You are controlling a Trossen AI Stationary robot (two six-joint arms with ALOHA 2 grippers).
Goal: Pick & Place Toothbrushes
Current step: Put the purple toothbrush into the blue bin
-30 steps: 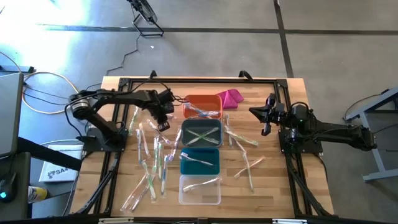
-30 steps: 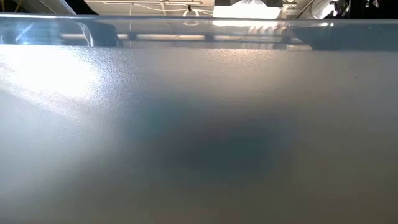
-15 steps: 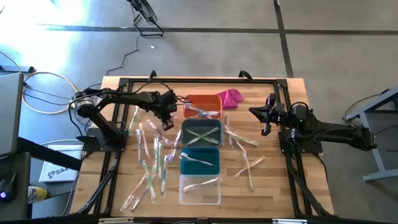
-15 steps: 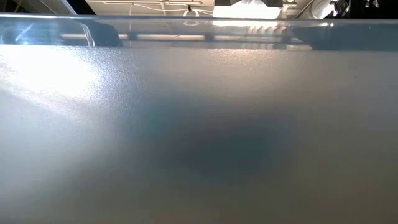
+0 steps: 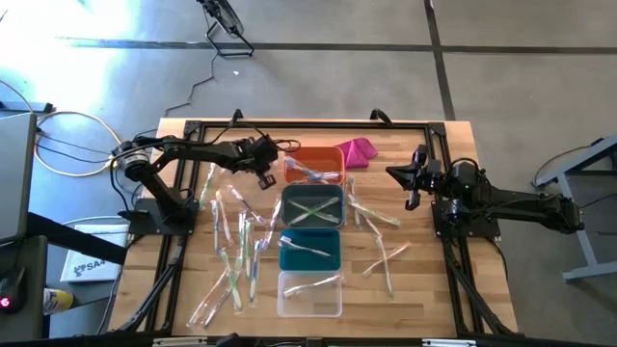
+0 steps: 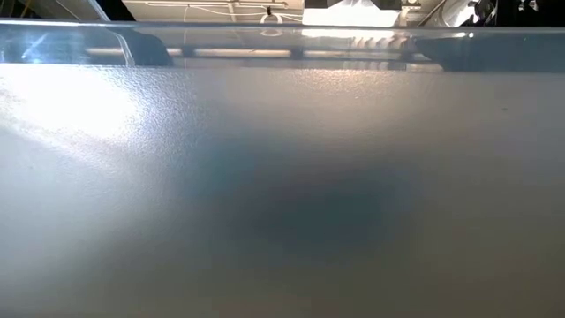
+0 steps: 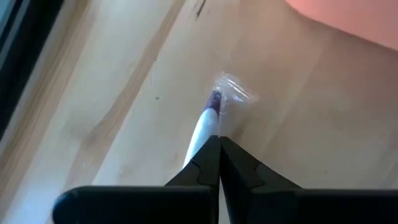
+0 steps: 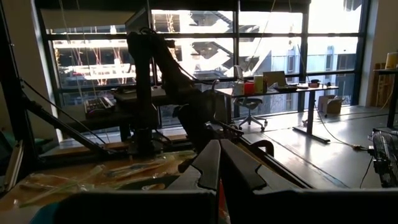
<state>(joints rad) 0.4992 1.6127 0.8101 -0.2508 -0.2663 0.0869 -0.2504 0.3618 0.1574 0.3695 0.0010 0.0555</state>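
My left gripper [image 5: 265,176] hangs just left of the orange bin [image 5: 313,164], shut on a white toothbrush [image 7: 208,115] in a clear wrapper. Several more wrapped toothbrushes [image 5: 236,241] lie flat on the wooden table left of the bins, and others [image 5: 381,246] lie to their right. Some lie inside the orange, grey [image 5: 311,207], teal [image 5: 310,249] and clear [image 5: 310,292] bins. My right gripper [image 5: 412,198] waits shut at the table's right side, holding nothing. In the low view a blurred grey surface hides the table. My left gripper pinches the toothbrush's white shaft [image 7: 202,127] between its two fingertips. The fingers slant down from the left and lie along the stick. The dark head end [image 7: 215,99] and the wrapper's crumpled tip [image 7: 236,92] stick out past the fingertips over the wood; whether they touch it I cannot tell.
A magenta cloth lump [image 5: 357,151] lies just right of the orange bin. The four bins stand in one column down the table's middle. Black frame rails [image 5: 174,260] run along the table's left and right sides.
My left gripper has moved toward the far right, closer to the orange bin's left wall, and its wrist has turned and tipped. It has stayed shut on the toothbrush and carried it along.
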